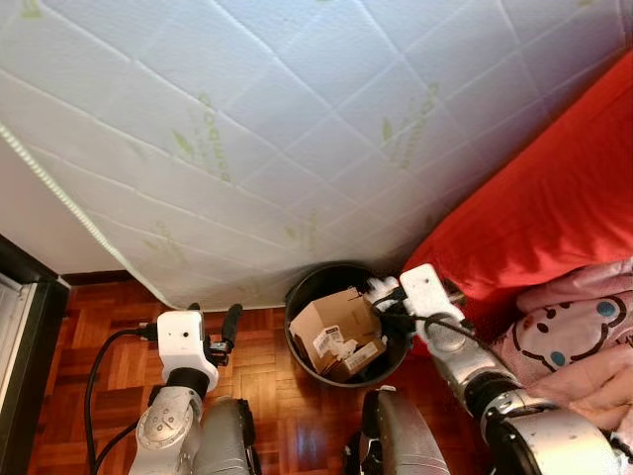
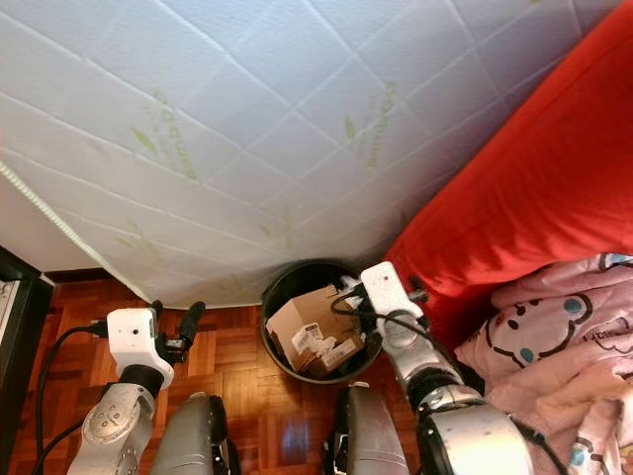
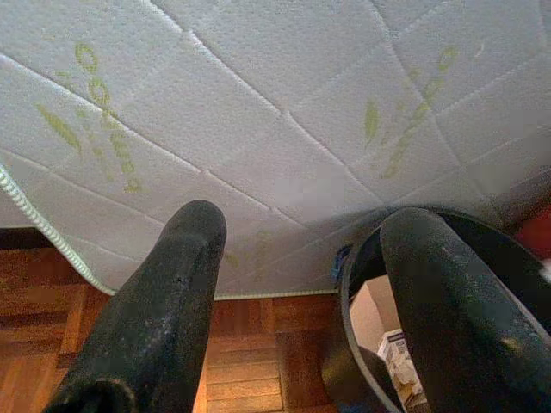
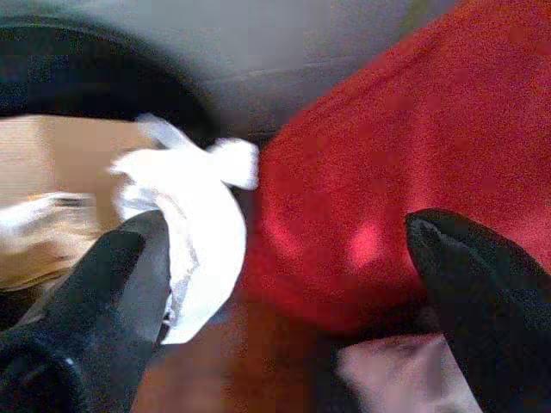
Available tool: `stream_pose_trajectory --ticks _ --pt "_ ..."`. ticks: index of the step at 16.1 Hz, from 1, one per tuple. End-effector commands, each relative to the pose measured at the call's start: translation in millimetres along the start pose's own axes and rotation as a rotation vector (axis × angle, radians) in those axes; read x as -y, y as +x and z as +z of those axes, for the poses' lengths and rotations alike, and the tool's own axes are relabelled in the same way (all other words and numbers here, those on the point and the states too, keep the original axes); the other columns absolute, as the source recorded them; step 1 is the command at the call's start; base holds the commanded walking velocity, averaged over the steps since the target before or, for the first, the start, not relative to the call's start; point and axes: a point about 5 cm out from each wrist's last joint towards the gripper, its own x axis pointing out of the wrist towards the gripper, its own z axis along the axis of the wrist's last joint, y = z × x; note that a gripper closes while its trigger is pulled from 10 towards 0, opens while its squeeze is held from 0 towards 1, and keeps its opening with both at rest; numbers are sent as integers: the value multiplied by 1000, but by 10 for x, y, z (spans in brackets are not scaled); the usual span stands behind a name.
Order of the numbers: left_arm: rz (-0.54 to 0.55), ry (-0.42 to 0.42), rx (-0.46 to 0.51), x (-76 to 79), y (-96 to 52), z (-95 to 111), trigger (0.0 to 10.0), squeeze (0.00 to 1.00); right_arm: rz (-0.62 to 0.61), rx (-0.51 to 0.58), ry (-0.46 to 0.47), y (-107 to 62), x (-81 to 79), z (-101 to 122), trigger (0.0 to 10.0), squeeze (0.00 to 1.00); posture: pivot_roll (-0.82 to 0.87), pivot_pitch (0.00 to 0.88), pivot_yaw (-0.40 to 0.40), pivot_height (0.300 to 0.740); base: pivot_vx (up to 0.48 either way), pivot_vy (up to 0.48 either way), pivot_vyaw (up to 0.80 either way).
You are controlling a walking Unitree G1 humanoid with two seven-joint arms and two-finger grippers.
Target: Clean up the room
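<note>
Right gripper (image 4: 284,284), fingers apart, hangs at the black bin (image 1: 307,287); its wrist view shows one white crumpled paper (image 4: 194,215) beside one finger. Left gripper (image 3: 310,284) is open too. Two cardboard boxes lie inside.

Parquet floor (image 1: 109,336), white mattress (image 1: 297,119), red blanket (image 1: 554,218).

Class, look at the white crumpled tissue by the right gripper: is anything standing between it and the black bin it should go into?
Nothing visible does. The white tissue hangs at one finger of the open right gripper, right at the rim of the black bin. The bin is open-topped, though cardboard boxes already take up much of it.
</note>
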Motion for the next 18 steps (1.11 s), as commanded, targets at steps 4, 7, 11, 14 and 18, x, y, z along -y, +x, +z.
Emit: stream_pose_trajectory --ticks 4,7,11,14,18 --pt "5 -5 -33 -10 -29 -55 10000 0 78 -22 38 -28 -153 -89 10000 0 17 267 -61 628 0 0 0" --pt "6 -4 -31 -16 -27 -50 10000 0 102 -95 266 -34 -180 -148 10000 0 23 265 -62 628 0 0 0" --pt "4 -4 -33 -13 -29 -52 10000 0 144 -160 496 -55 -255 -221 10000 0 18 269 -61 628 0 0 0" --pt "5 -2 -34 -14 -31 -51 10000 0 85 -70 234 -36 -141 -165 10000 0 19 271 -60 628 0 0 0" --pt "11 1 -43 -25 -16 -75 10000 0 110 23 378 -52 -112 -164 10000 0 13 262 -62 628 0 0 0"
